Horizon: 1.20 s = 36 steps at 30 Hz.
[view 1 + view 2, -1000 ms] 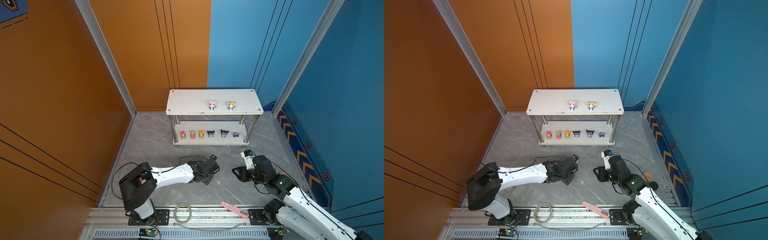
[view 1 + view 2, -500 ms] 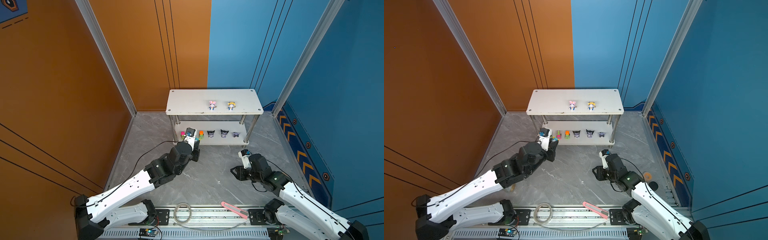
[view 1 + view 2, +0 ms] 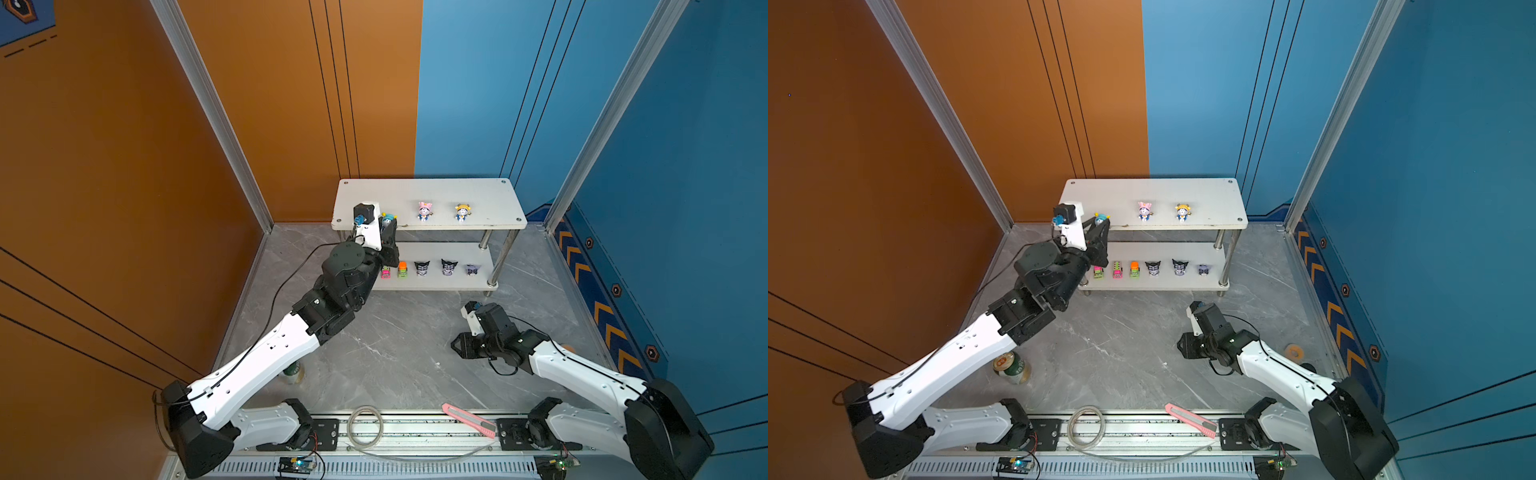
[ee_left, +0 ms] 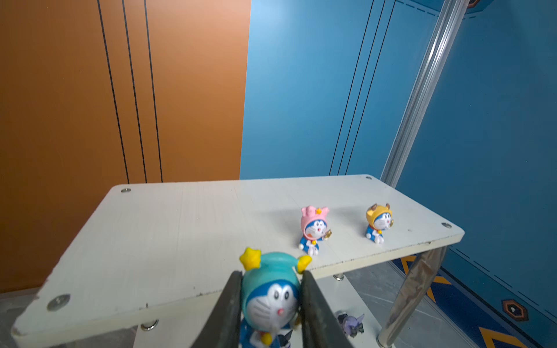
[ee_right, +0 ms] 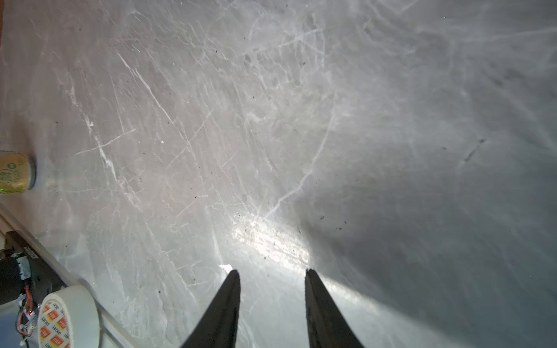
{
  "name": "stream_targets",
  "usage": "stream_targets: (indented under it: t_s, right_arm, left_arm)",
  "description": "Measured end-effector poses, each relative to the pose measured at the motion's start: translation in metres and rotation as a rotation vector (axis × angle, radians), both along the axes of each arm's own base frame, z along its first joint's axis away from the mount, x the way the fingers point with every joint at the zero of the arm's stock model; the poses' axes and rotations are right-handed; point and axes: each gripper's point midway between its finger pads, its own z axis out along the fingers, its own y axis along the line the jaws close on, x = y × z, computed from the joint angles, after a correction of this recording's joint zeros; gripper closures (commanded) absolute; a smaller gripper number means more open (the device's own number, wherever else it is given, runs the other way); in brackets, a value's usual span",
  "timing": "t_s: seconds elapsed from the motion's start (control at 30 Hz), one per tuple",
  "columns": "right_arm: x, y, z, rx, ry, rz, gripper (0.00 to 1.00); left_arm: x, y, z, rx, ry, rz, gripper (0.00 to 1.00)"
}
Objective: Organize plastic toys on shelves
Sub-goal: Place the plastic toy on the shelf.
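Since a second earlier the left arm [image 3: 266,353] had swung up from the floor [image 5: 271,120] to the shelves [image 3: 428,193], at the top board's front edge near its left corner; the right arm [image 3: 582,374] barely shifted. The left gripper [image 4: 270,275] was clenched on the upright teal-hat figurine [image 4: 271,301], probably to line it up with the pink-hat figurine [image 3: 424,210] and yellow-hat figurine [image 3: 462,212] along that edge. The right gripper [image 5: 272,271] hung low over the floor, jaws apart and empty, while the trucks [image 3: 1117,270] and black figurines [image 3: 1179,267] lined the lower board's front edge, grouped by kind.
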Motion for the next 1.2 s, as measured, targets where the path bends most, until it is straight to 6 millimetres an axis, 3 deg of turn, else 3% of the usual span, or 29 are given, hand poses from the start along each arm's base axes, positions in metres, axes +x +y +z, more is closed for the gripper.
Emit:
stream_targets:
  t_s: [0.2,0.57,0.87,1.2]
  right_arm:
    - [0.002,0.015,-0.004,0.014,-0.018,0.04,0.64]
    - [0.006,0.022,0.011,0.051,-0.074,0.05,0.64]
    - [0.007,0.022,0.014,0.057,-0.085,0.052,0.64]
    - [0.012,0.022,0.01,0.055,-0.086,0.046,0.64]
  left_arm:
    - [0.039,0.004,0.022,0.014,-0.024,0.084,0.91]
    - [0.102,0.007,-0.021,0.11,0.094,0.201,0.91]
    - [0.118,0.031,-0.034,0.08,0.143,0.261,0.9]
    - [0.121,0.034,-0.044,0.048,0.179,0.265,0.88]
